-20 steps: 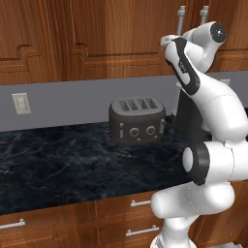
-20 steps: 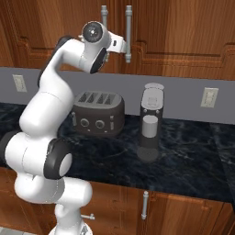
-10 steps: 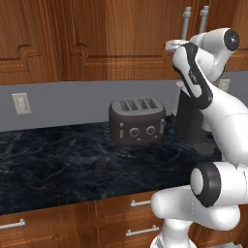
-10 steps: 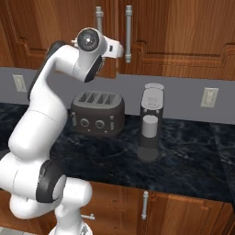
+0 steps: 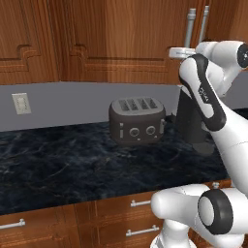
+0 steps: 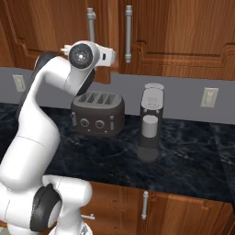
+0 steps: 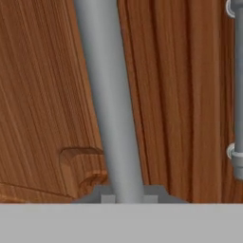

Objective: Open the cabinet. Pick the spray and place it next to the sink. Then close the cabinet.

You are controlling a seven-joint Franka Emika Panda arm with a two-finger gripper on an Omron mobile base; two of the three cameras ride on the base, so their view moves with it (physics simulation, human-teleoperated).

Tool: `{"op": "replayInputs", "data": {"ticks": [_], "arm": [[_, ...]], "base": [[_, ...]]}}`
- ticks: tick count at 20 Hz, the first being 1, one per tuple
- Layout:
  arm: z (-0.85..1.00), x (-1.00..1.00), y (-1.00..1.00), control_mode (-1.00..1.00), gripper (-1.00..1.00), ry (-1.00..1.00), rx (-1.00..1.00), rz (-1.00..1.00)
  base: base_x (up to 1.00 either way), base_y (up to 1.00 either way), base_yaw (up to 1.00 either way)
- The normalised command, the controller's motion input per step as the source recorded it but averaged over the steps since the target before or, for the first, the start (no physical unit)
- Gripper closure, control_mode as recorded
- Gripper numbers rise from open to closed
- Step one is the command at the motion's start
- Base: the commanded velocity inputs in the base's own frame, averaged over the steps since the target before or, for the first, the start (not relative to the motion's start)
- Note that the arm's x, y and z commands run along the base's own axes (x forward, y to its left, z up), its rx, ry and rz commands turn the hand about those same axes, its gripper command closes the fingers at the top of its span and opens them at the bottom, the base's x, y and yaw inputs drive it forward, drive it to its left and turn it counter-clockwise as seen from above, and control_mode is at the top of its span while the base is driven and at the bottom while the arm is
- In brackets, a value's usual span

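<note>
The cabinet (image 6: pixel 174 32) is up on the wall over the counter (image 6: pixel 183 151), door not swung out much as far as I can tell, so whatever's inside is hidden. The toaster (image 6: pixel 97 113) and coffee maker (image 6: pixel 150 121) sit below; in the left base view my own arm covers part of the coffee maker. My claw (image 7: pixel 124 192) is clamped on the handle (image 7: pixel 110 99), fingertips barely poking into the hand view. The second handle (image 7: pixel 236 90) is cut off at the edge.
</note>
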Motion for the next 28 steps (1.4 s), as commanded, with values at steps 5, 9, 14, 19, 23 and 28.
{"op": "replayInputs", "data": {"ticks": [5, 9, 14, 19, 23, 28], "arm": [[0.0, -0.16, 0.33, -1.0, 1.0, -0.03, 0.0, 0.05], [0.0, -0.15, 0.37, -1.0, 1.0, 0.0, 0.0, 0.04], [0.0, -0.07, 0.3, -1.0, 1.0, 0.0, 0.0, 0.02], [0.0, -0.07, 0.26, -1.0, 1.0, 0.0, 0.0, 0.02], [0.0, -0.29, 0.32, -1.0, 1.0, 0.0, 0.0, 0.06], [0.0, -0.34, 0.46, -1.0, 1.0, -0.03, 0.0, 0.09]], "base": [[0.0, 0.0, 0.0], [0.0, 0.0, 0.0], [0.0, 0.0, 0.0], [0.0, 0.0, 0.0], [0.0, 0.0, 0.0], [0.0, 0.0, 0.0]]}}
